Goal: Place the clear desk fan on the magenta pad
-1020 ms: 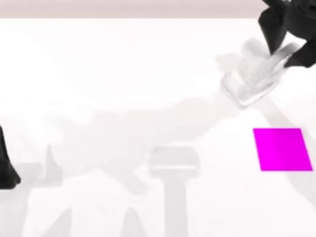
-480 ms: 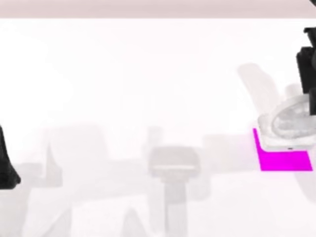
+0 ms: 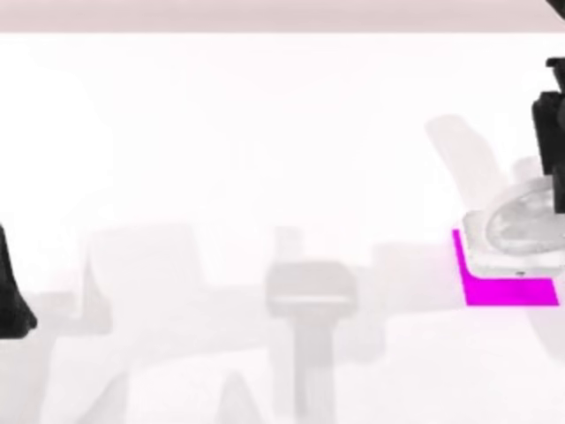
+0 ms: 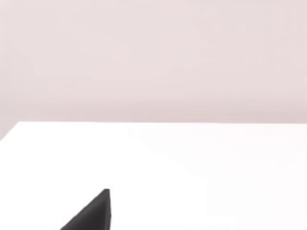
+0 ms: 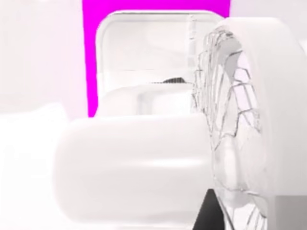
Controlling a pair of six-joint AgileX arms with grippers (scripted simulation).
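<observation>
Change since half a second earlier: the clear desk fan point(image 3: 516, 231) had sunk a little lower over the magenta pad point(image 3: 510, 290); a second earlier it hung tilted well back from the pad, near the desk's far edge.

Clear desk fan: at the desk's right edge, its rounded-square base covering most of the pad's far part, grilled head facing up toward the top camera. In the right wrist view the fan point(image 5: 192, 143) filled the frame, base set inside the magenta square point(image 5: 90, 57), which showed along two sides. Whether the base touched the pad could not be told.

Magenta pad: flat, at the desk's right edge; a strip along its near side and a sliver on its left side lay bare.

Right gripper point(image 3: 554, 168): at the right edge, just behind the fan head, against it; how wide its fingers stood could not be told.

Left gripper point(image 3: 12, 296): parked at the desk's left edge, only a dark finger point(image 4: 91, 213) visible in the left wrist view; finger spread could not be told.
</observation>
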